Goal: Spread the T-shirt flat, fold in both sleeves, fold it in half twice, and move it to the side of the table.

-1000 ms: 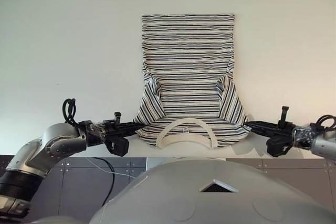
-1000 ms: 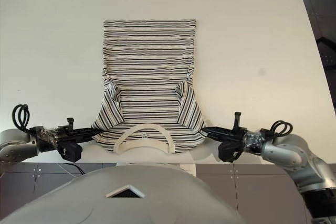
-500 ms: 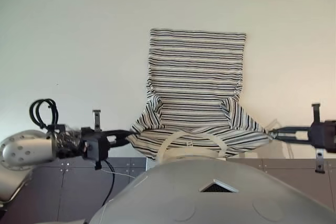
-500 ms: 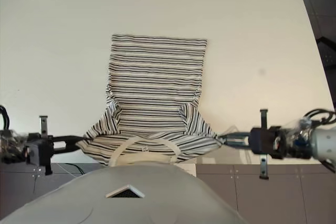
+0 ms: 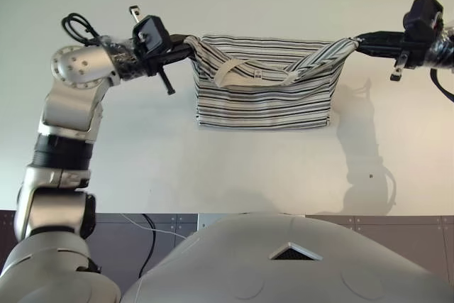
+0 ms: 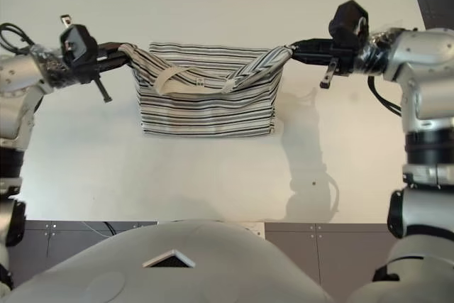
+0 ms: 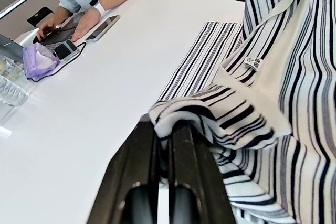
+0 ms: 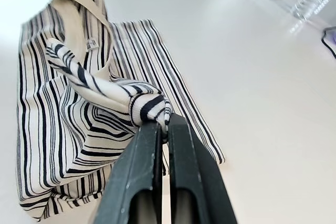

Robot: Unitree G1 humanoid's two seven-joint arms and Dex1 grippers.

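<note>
The striped T-shirt (image 5: 264, 97) with a cream collar (image 5: 245, 70) hangs doubled over above the white table (image 5: 213, 168), its lower fold resting on the tabletop. My left gripper (image 5: 186, 49) is shut on the shirt's left shoulder corner, held high at the far left of the shirt. My right gripper (image 5: 358, 40) is shut on the right shoulder corner, at the same height. In the left wrist view the black fingers (image 7: 184, 145) pinch striped cloth (image 7: 226, 119); in the right wrist view the fingers (image 8: 176, 145) clamp a bunched striped corner (image 8: 142, 100).
The table's near edge (image 5: 142, 212) runs across the bottom of the head views. In the left wrist view a person's hand (image 7: 86, 22), a phone (image 7: 102, 27) and a purple pouch (image 7: 39, 59) lie at the table's far end. Open tabletop lies on both sides of the shirt.
Both grippers have lifted the shirt's near shoulder corners from the near table edge and carried them up and away, doubling the shirt over itself. The head camera has not shifted.
</note>
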